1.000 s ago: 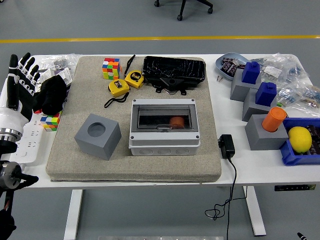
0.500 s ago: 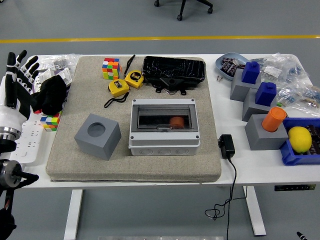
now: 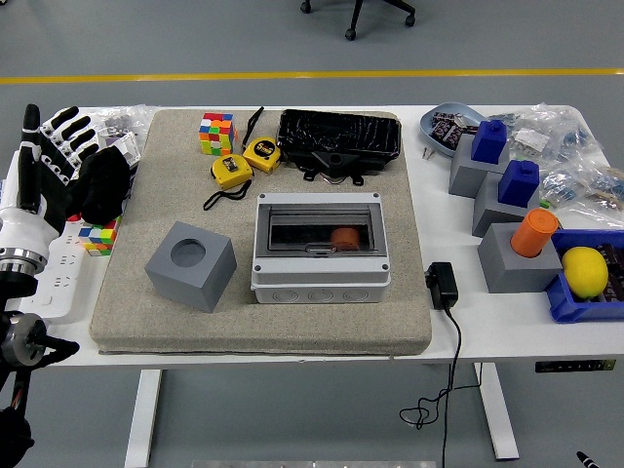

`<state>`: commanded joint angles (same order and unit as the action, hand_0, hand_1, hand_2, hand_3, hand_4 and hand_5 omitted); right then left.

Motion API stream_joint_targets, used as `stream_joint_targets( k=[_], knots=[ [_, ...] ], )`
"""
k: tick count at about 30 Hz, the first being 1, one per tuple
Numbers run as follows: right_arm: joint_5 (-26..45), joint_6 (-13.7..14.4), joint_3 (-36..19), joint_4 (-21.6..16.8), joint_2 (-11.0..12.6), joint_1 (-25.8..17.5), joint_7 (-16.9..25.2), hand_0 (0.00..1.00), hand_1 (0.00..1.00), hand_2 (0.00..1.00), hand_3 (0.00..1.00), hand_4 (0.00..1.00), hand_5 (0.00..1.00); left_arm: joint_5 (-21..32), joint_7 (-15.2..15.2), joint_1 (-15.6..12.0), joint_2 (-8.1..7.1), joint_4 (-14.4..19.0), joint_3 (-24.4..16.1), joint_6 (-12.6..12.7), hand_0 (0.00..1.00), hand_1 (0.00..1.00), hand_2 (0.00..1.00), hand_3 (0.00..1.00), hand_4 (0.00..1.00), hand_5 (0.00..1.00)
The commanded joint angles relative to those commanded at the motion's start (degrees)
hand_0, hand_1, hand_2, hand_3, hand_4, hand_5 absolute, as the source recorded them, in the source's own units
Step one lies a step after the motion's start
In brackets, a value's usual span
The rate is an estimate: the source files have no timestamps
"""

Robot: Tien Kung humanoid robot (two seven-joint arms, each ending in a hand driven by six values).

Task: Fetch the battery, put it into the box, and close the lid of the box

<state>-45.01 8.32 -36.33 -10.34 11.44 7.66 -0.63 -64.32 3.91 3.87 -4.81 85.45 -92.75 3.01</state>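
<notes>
The grey box sits mid-mat, clear lid shut over the orange battery.

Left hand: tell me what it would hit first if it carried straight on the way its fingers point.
The open left hand points up and slightly right, toward the far edge. Probably the crinkled clear plastic bags come first, though depth is unclear; it may pass above them.

Box closed, battery inside
Left hand is hovering open at table's left edge; battery is lying in box.
</notes>
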Motion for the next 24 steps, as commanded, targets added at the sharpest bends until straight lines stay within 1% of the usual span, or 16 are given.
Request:
stream_joint_targets(
  k=[6,24],
  knots=[
    [-0.2,0.1,-0.2,-0.1,0.1,0.0,0.1,0.911,0.829,0.794,0.802,0.998,0.998,-0.1,-0.4,0.0,0.01,-0.3,0.3,0.2,0.76,0.791,0.772,0.781,0.998,0.998],
    [-0.4,0.3,-0.3,-0.1,0.0,0.0,0.2,0.911,0.825,0.789,0.8,0.998,0.998,0.0,0.0,0.0,-0.06,-0.2,0.6,0.9,0.754,0.782,0.766,0.78,0.998,0.998]
  ],
)
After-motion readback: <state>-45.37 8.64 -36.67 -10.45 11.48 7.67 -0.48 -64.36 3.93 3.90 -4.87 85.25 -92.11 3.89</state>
